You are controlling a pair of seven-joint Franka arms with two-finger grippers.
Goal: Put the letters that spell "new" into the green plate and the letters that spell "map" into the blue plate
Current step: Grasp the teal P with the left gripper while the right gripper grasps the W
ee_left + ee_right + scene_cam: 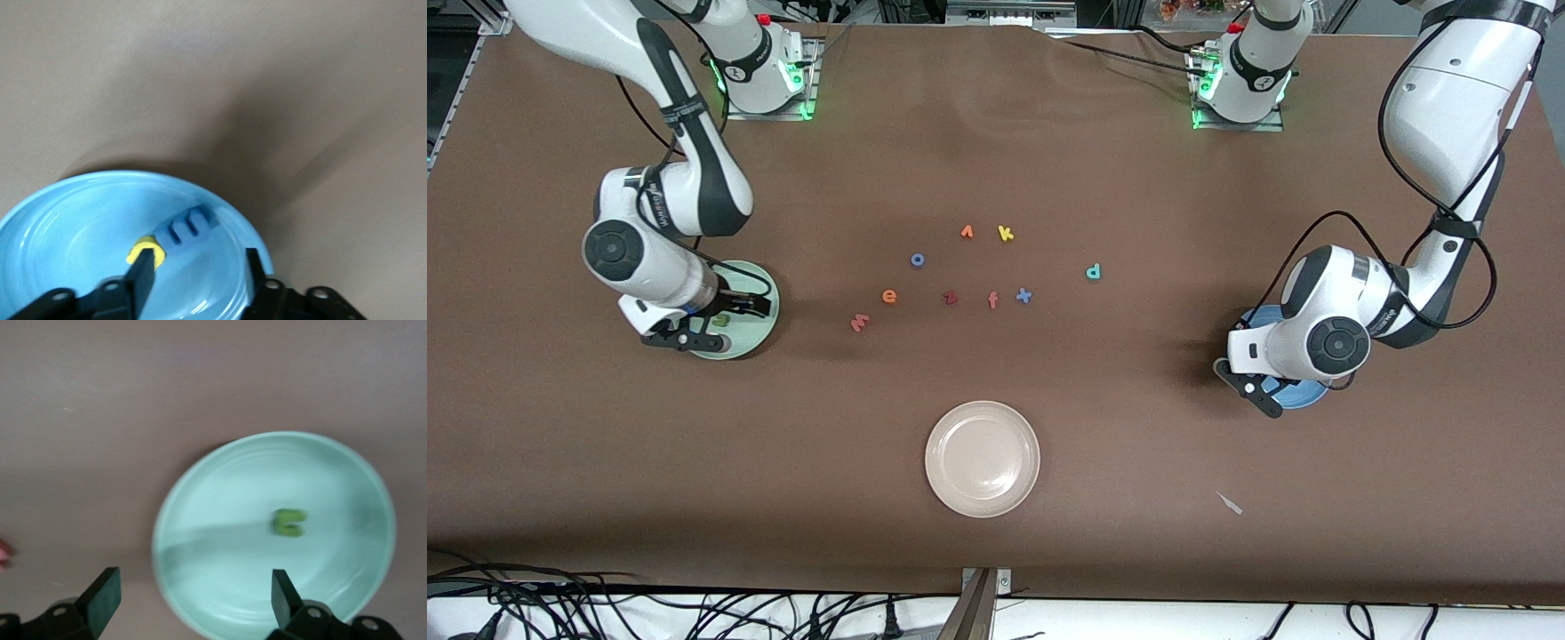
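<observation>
The green plate (pixel 761 334) (pixel 233 487) sits toward the right arm's end and holds the olive n (pixel 289 523). My right gripper (pixel 713 325) (pixel 193 597) hangs open over it, holding nothing. The blue plate (pixel 1309 396) (pixel 67 227) sits toward the left arm's end and holds the blue m (pixel 187 228) and yellow a (pixel 143 252). Just above it, my left gripper (pixel 1267 391) (pixel 197 280) is open with nothing between its fingers. The orange e (pixel 889 296), salmon w (pixel 860 323) and teal p (pixel 1093 272) lie on the table mid-way.
Among the task letters lie a blue o (pixel 917 260), an orange wedge (pixel 967 232), a yellow k (pixel 1006 233), a dark red z (pixel 950 298), a salmon f (pixel 992 300) and a blue x (pixel 1024 295). A beige plate (pixel 983 498) sits nearer the front camera.
</observation>
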